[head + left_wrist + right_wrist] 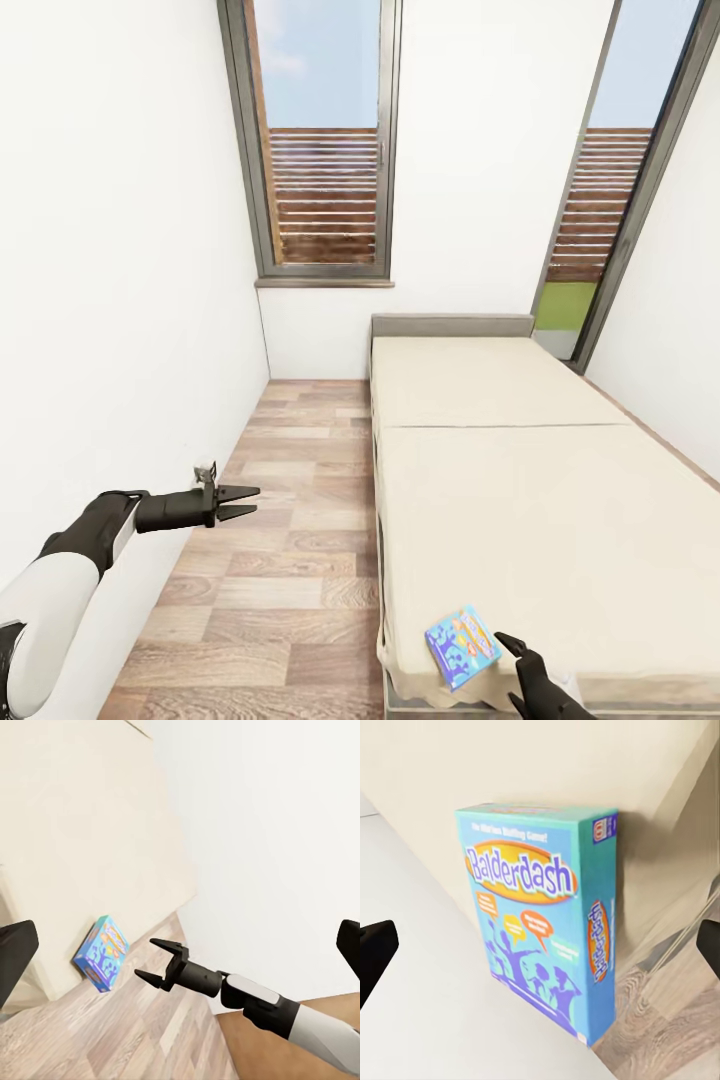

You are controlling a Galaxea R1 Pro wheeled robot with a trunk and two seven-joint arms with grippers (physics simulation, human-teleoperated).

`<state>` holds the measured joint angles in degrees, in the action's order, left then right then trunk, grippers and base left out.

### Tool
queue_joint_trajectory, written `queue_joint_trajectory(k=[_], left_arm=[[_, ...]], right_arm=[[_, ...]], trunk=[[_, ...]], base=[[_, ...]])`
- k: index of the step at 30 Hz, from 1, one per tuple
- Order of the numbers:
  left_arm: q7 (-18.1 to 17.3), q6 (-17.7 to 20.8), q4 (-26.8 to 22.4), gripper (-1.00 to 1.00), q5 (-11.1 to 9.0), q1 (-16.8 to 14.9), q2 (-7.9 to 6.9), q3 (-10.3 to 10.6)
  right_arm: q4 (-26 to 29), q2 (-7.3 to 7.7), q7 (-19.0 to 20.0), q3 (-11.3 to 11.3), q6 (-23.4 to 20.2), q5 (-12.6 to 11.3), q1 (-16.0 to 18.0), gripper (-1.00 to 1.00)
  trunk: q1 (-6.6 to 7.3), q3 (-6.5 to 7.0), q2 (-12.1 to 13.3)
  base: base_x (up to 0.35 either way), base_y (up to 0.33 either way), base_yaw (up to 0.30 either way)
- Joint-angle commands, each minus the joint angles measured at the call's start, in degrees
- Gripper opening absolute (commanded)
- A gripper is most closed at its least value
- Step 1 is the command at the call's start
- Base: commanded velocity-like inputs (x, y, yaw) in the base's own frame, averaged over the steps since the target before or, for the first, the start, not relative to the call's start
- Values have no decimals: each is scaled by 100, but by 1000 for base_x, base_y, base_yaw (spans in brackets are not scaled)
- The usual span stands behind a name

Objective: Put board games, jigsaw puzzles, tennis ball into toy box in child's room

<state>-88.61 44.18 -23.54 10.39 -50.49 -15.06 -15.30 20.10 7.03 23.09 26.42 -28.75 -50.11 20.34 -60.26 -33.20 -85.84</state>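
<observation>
A small blue board game [462, 645] lies flat on the bed [520, 480], close to its near left corner. My right gripper [507, 668] hovers just to the right of that box, open, holding nothing. In the right wrist view the Balderdash box [540, 922] lies straight ahead between the spread fingers [375, 952], untouched. My left gripper [245, 501] hangs open and empty over the floor, left of the bed. In the left wrist view the right gripper [146, 958] points at the box [101, 952].
A strip of wood-plank floor [300, 520] runs between the white wall [100, 300] on the left and the bed. A tall dark-framed window [320, 150] stands at the far end, another [610, 200] at the right behind the grey headboard [452, 326].
</observation>
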Motion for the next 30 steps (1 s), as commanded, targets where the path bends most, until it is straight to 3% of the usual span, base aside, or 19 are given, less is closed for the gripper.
queue_joint_trajectory(k=[1,19,30], left_arm=[[-42,60,-4,100,59,-5,4,-35],[-49,56,-3,100,59,-5,3,-35],[-51,56,-2,100,59,-5,3,-35]], right_arm=[[1,-9,3,38,-47,-17,5,100],[32,-54,12,31,-65,-18,5,100],[80,-80,65,-1,-113,-15,13,100]], trunk=[[-22,-24,-45],[-418,-347,-767],[-418,-347,-767]], base=[[0,0,0],[0,0,0],[0,0,0]])
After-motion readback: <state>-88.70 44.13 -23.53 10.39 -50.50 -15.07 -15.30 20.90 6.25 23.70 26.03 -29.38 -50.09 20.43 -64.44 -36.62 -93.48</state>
